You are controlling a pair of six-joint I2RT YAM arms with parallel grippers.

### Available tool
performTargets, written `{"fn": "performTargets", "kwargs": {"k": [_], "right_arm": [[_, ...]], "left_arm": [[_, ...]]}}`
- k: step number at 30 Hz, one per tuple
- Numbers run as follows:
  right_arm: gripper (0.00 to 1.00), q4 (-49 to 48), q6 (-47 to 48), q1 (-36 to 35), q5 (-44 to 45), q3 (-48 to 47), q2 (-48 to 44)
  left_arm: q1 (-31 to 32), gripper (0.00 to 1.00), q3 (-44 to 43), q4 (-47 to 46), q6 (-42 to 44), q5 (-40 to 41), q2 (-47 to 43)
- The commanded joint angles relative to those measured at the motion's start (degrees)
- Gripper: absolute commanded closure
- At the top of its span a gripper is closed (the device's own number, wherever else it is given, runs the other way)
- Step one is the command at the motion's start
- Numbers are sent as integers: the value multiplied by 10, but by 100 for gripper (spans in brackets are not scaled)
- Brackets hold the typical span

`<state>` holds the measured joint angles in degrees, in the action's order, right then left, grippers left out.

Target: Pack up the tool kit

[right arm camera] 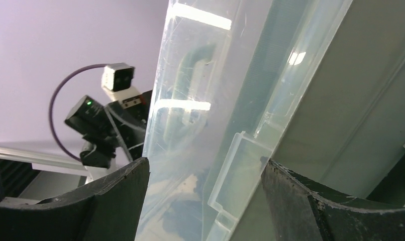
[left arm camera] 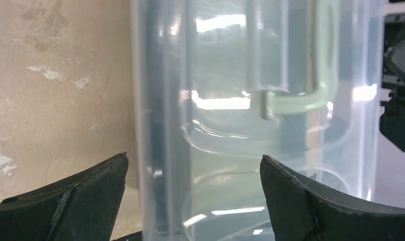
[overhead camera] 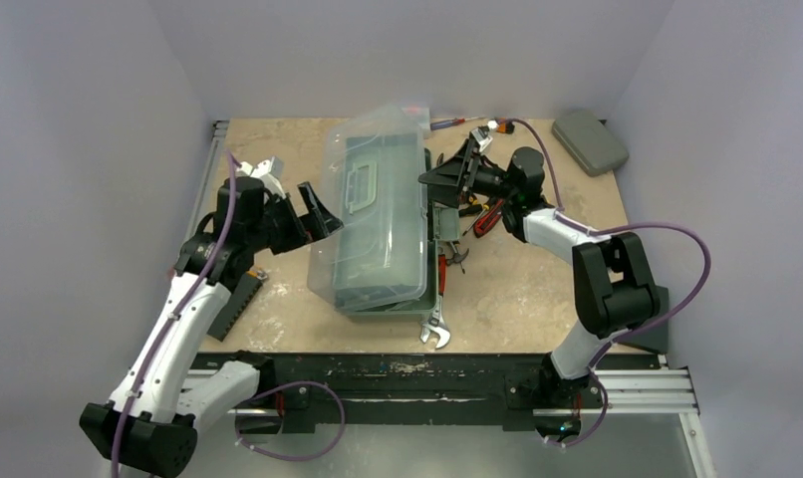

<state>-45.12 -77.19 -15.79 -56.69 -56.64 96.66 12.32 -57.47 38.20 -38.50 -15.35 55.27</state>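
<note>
The grey-green toolbox (overhead camera: 378,224) lies in the middle of the table, its translucent lid (overhead camera: 368,149) partly raised and tilted. My left gripper (overhead camera: 318,211) is open at the lid's left edge. In the left wrist view the lid's rim (left arm camera: 160,150) stands between the spread fingers of the left gripper (left arm camera: 193,173), and the pale green handle (left arm camera: 301,100) shows through the lid. My right gripper (overhead camera: 447,171) is closed on the lid's right side. In the right wrist view the lid's clear latch tab (right arm camera: 238,173) sits between the fingers of the right gripper (right arm camera: 205,173). Loose tools lie right of the box.
A wrench (overhead camera: 435,329) lies at the box's near right corner. Red-handled pliers (overhead camera: 489,214) and other small tools lie under the right arm, and a screwdriver (overhead camera: 453,123) lies at the back. A small flat grey case (overhead camera: 589,140) is at the back right. A black strip (overhead camera: 236,299) lies by the left arm.
</note>
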Motion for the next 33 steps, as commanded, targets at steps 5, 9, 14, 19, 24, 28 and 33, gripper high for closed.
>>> {"fn": "performTargets", "kwargs": {"k": [5, 9, 14, 19, 24, 28, 33], "right_arm": [[21, -18, 5, -14, -7, -21, -49], [21, 15, 24, -21, -5, -37, -56], [21, 43, 40, -36, 1, -58, -57], [21, 47, 40, -55, 7, -73, -48], [21, 49, 37, -72, 14, -88, -41], [21, 53, 33, -86, 20, -102, -37], [21, 44, 20, -101, 27, -120, -25]], "left_arm": [[133, 1, -128, 115, 63, 182, 10], [174, 2, -163, 122, 86, 216, 21], [243, 4, -232, 151, 125, 282, 50], [314, 5, -313, 184, 174, 365, 88], [377, 5, -364, 206, 192, 404, 124], [438, 7, -392, 224, 198, 452, 155], [534, 6, -441, 273, 209, 569, 205]]}}
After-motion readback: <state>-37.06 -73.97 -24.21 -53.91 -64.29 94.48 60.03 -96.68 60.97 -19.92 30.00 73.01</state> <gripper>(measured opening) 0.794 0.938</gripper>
